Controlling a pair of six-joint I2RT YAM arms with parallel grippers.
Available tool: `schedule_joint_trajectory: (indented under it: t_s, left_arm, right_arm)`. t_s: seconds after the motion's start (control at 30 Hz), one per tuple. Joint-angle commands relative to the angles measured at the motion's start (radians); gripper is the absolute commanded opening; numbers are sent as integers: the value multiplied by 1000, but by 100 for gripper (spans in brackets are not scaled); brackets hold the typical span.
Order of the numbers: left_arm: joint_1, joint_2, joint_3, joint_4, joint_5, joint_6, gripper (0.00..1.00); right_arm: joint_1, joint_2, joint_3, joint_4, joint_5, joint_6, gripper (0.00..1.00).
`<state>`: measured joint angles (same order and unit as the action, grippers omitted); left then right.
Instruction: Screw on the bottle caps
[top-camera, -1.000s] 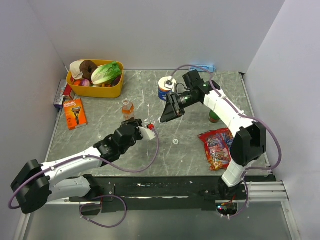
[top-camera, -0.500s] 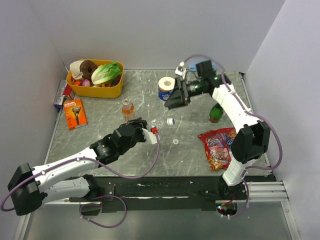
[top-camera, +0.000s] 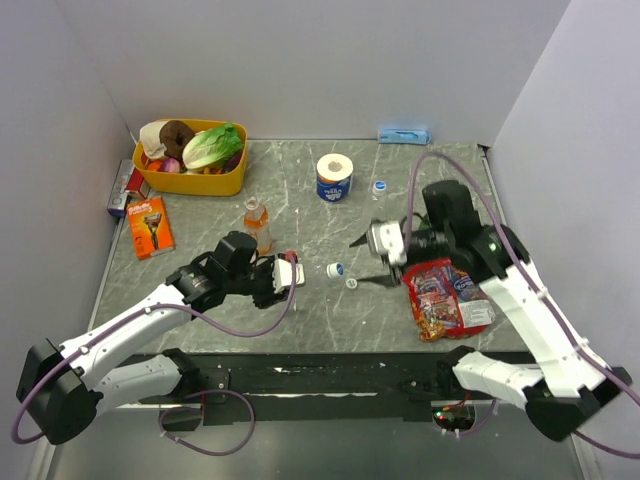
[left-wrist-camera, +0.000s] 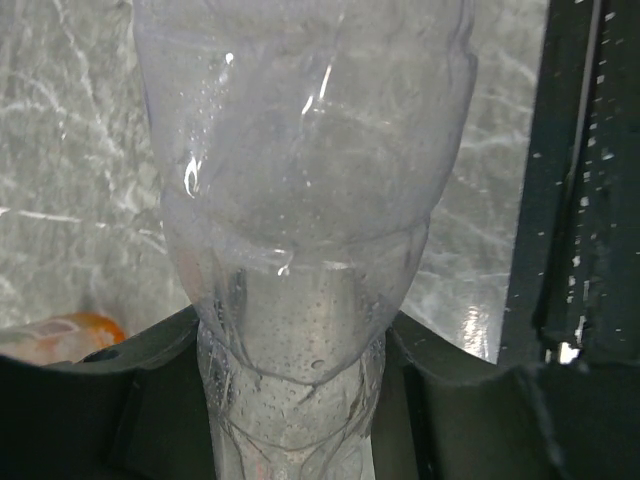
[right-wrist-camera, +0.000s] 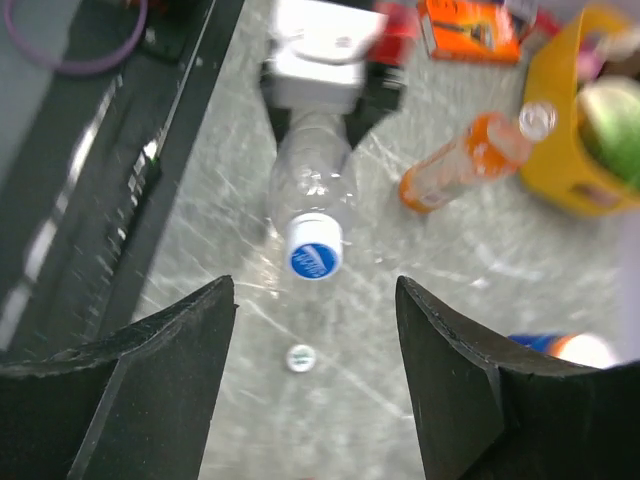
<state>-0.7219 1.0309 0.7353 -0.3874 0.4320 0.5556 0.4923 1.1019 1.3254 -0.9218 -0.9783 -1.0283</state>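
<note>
A small clear bottle (top-camera: 312, 270) is held on its side above the middle of the table (top-camera: 300, 205), its mouth pointing to the right edge. A blue cap (top-camera: 333, 270) sits on that mouth; how tightly it is screwed on I cannot tell.

The left arm reaches in low from the near-left corner, bent at the elbow. The left gripper (top-camera: 290, 272) is clamped around the bottle's lower body, and the wrist view shows the clear plastic pinched between its dark jaws.

The right arm comes in from the near-right corner and folds back toward the centre, with its wrist level. The right gripper (top-camera: 362, 262) faces the capped end with its jaws spread apart and holding nothing. The cap is just beyond its fingertips.

A small pale round piece (top-camera: 352, 283) lies on the table just beside the cap, toward the near edge. A second blue cap (top-camera: 380, 186) rests nearer the far edge, beside a toilet roll (top-camera: 335, 177).

An orange drink bottle (top-camera: 257, 222) stands upright just beyond the left gripper, with orange liquid inside. In the far-left corner a yellow basket (top-camera: 232, 180) holds a lettuce (top-camera: 215, 145), a dark doughnut (top-camera: 178, 133) and other food I cannot identify. A bright snack bag (top-camera: 445, 300) lies flat toward the near-right corner, and an orange razor pack (top-camera: 152, 225) lies by the left edge.
</note>
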Motion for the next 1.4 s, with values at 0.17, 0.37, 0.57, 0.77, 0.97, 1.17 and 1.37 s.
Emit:
schedule_joint_trajectory:
  t_s: [0.17,0.37,0.57,0.77,0.97,1.17,1.37]
  left_arm:
    - [7,-15,46,51,123,17,1]
    - [9,-18,50,68,131,38,1]
    - [9,-14,52,97,126,30,1]
    - [9,-31,32,143,108,9,1]
    - [7,-57,-56,347,-92,-214,1]
    - [-144,-11,-149,649,-580,-304,1]
    - [-235,142,-156,780,-779,-241,1]
  right_arm:
    - [133,-5,-68,38,109,-303,69]
    - [189,42,-49,14,119,-325,62]
    - [201,68,-37,9,115,-325,49]
    - [201,93,-35,43,128,-236,31]
    - [141,242,125,75,60,221,1]
    - [83,499,412,-23,-7,762,0]
    - [35,625,494,15,127,1240,0]
